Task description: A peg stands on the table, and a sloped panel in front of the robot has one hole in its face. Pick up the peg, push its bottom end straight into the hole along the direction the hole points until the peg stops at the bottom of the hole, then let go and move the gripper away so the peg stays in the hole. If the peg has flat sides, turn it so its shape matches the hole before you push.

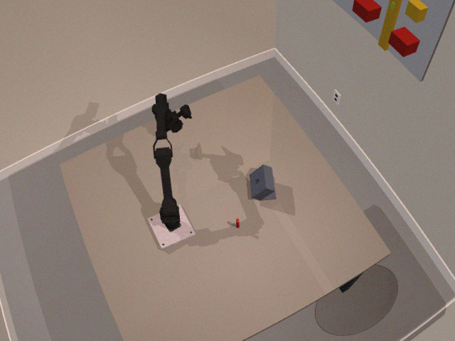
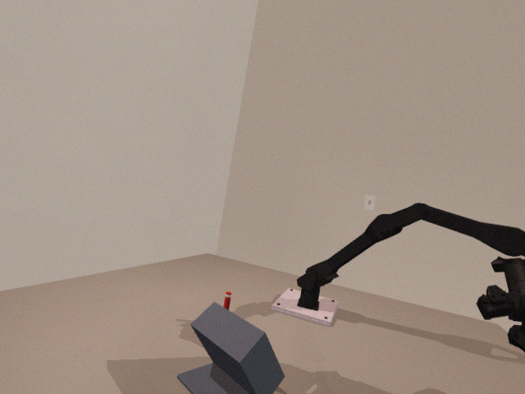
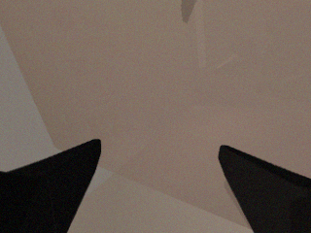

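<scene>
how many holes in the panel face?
1. A small round hole in the upper part of the grey panel's sloped face, seen from the top view; the exterior view shows only the panel's back.

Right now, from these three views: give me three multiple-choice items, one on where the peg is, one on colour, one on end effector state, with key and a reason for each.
1. Where does the peg stand?
A. On the table, between the arm's base plate and the sloped panel
B. Inside the panel's hole
C. Between the end effector's fingers

2. What colour is the peg?
A. Blue
B. Red
C. Yellow

3. What state is the end effector in?
A. Shut on the peg
B. Shut on nothing
C. Open, holding nothing

Key:
1 A, since the top view shows it upright on the table, apart from both plate and panel.
2 B, since it reads red in the top and exterior views.
3 C, since the wrist view shows the two fingers wide apart with only bare surface between them.
</scene>
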### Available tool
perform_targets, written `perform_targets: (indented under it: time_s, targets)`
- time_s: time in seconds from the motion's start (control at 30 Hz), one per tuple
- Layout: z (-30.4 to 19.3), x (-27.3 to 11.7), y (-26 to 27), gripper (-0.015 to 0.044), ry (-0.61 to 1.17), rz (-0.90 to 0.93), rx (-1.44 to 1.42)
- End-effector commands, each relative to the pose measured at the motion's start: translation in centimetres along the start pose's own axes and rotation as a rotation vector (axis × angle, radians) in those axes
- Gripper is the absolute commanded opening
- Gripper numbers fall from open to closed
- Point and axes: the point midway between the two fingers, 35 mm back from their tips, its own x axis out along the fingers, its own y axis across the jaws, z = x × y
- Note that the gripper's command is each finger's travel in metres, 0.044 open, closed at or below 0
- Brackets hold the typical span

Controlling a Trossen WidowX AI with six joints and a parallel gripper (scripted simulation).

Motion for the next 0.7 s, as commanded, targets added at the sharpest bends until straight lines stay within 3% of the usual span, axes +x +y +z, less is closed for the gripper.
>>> perform_targets:
  time_s: [0.0,0.67]
  targets:
    - [0.0,0.0,0.0,0.0426,-0.001,0.0,-0.001]
    - [6.5,3.8,6.9,0.044,-0.118,-0.07,-0.219]
